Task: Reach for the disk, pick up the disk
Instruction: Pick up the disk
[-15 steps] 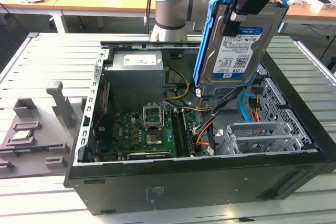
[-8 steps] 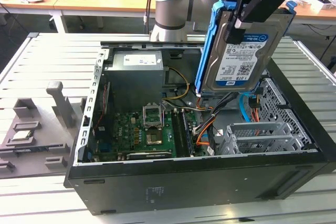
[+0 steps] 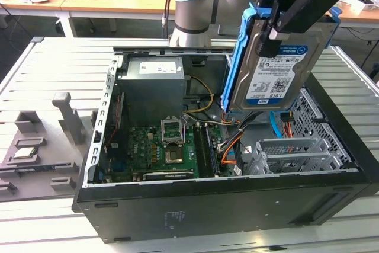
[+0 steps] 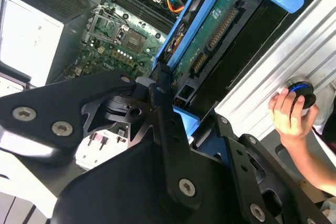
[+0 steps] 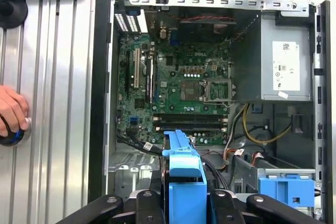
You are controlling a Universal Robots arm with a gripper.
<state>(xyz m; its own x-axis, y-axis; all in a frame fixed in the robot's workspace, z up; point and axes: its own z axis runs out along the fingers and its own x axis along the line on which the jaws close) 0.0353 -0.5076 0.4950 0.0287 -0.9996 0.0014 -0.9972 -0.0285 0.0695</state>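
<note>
Hanging clear above the open computer case, the disk is clamped in the black gripper, whose two fingers close on its upper end. The disk is a flat rectangular block of silver-grey metal with a glossy white-and-blue label, framed by one blue plastic carrier rail along its edges. Its long axis runs nearly upright, tilted slightly, with the labelled face turned toward the exterior view. In the second wrist view the opposite face shows as a green circuit board with connector slots. The case is one dark sheet-metal box lying on its side on a ribbed aluminium table. Inside it sit one green motherboard, one grey power supply and perforated metal drive cages; a second blue bracket appears to rest in a bay, though part of it is hidden. One person's hand rests on a round black knob at the table edge.
</note>
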